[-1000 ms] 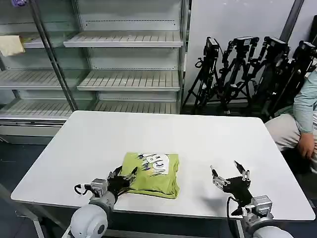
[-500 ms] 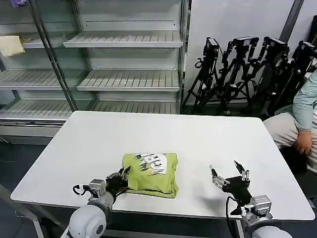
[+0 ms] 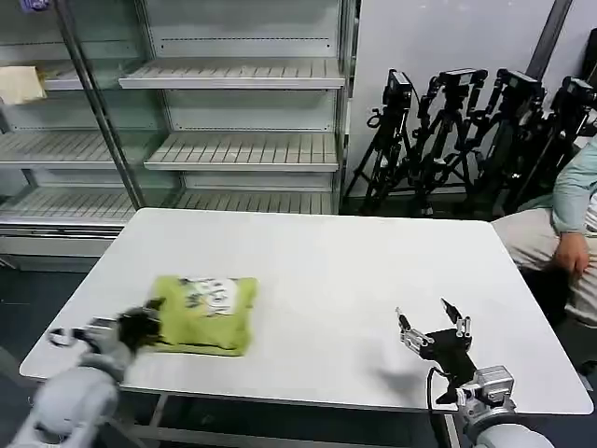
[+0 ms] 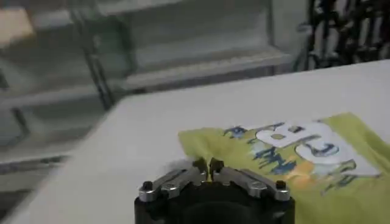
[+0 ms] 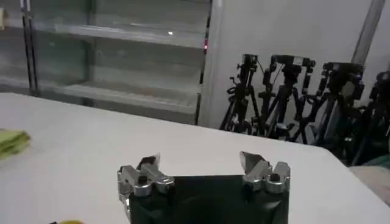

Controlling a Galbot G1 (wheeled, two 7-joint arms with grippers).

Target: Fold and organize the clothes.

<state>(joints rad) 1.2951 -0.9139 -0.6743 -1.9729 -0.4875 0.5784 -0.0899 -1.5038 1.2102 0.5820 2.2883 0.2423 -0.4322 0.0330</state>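
The lime-green T-shirt lies folded in a compact bundle on the white table, toward its left front, printed graphic facing up. My left gripper sits at the bundle's left edge, shut on the cloth. In the left wrist view its fingertips meet on the near hem of the shirt. My right gripper hovers open over the table's right front, nothing between its fingers. A green corner of the shirt shows far off in the right wrist view.
Metal shelving stands behind the table, with a pale cream cloth on an upper left shelf. Black tripods lean at the back right. A seated person is by the table's right edge.
My left gripper has dragged the folded shirt from the table's front middle toward the left front. The right gripper has stayed put and open.
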